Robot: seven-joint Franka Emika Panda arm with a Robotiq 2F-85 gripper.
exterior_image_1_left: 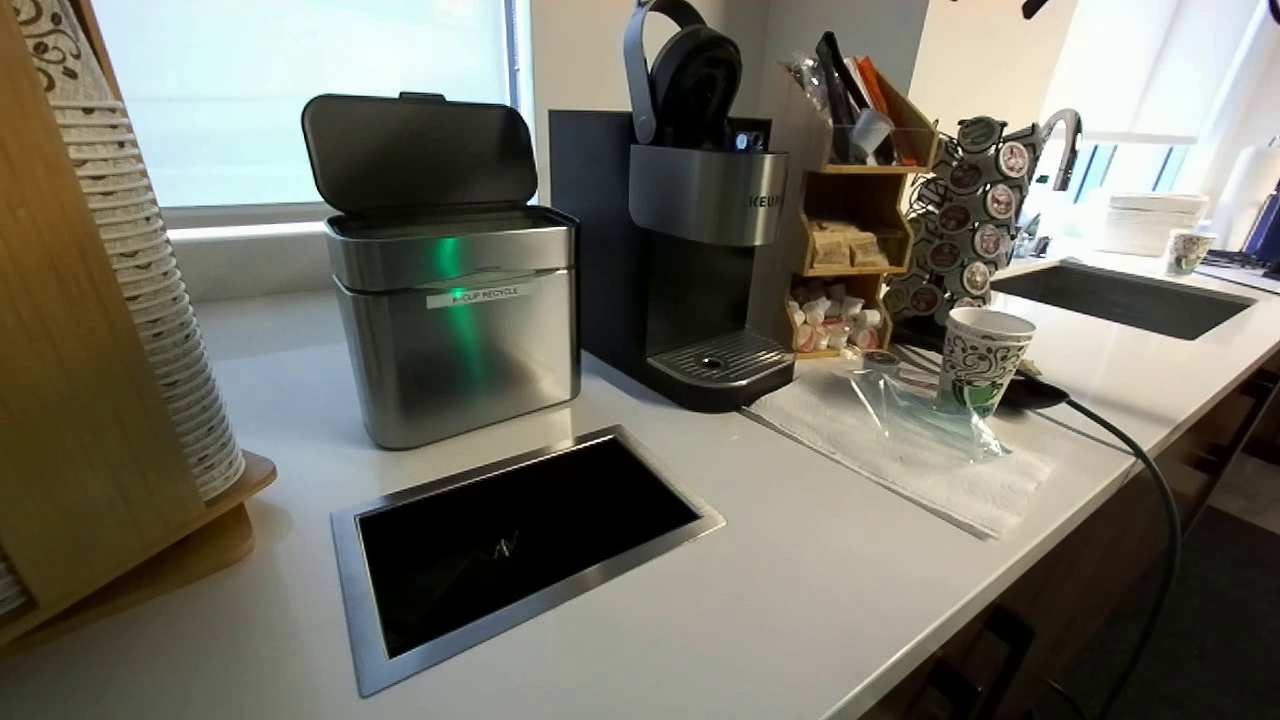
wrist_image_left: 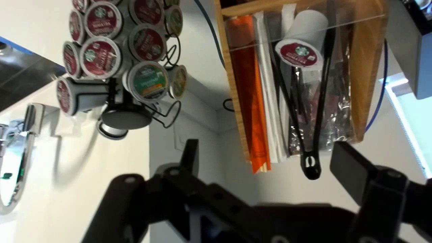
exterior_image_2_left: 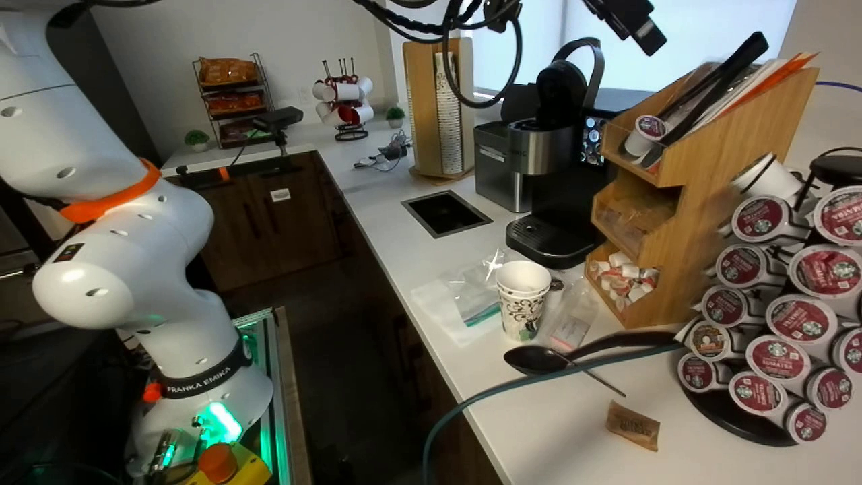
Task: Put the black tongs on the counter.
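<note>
- So the biggest thing I'm looking at is the counter (exterior_image_1_left: 760, 590), a long off-white slab with a steel-framed black cut-out (exterior_image_1_left: 530, 540) set into it.
- Then the robot arm (exterior_image_2_left: 158, 252), white and chunky, its base down beside the counter.
- Wooden cup stand (exterior_image_2_left: 423, 114) near the cut-out, packed with a tall stack of cups (exterior_image_2_left: 450, 128).
- Coffee machine (exterior_image_1_left: 710, 200) with its handle flipped up, steel bin (exterior_image_1_left: 460, 360) right beside it with the lid up and a "K-CUP RECYCLE" label.
- Wooden organizer (exterior_image_2_left: 700, 246) beside the machine, three tiers high, with a wire rack (exterior_image_2_left: 731, 416) of coffee pods (exterior_image_2_left: 801, 316) next to it.
- The gripper (wrist_image_left: 266, 152): up near the organizer's top tier, fingers (wrist_image_left: 351, 167) spread wide apart.
- The black tongs (wrist_image_left: 321, 101), aka the star of the show, are in that top tier, joined end poking out past the wood. In the wrist view that end shows between the fingers with a gap on either side. Sharing the tier: an orange packet (wrist_image_left: 248, 84), white sticks (wrist_image_left: 270, 98) and a loose pod (wrist_image_left: 303, 42).
- Big black spoon (exterior_image_2_left: 537, 360) lying on the counter, teal cable (exterior_image_2_left: 498, 393) running right next to it.
- Patterned paper cups (exterior_image_2_left: 522, 310), nested, standing upright right next to a clear plastic bag (exterior_image_2_left: 479, 288).
- Tiniest bit: a small brown packet (exterior_image_2_left: 633, 426) lying on the counter.
</note>
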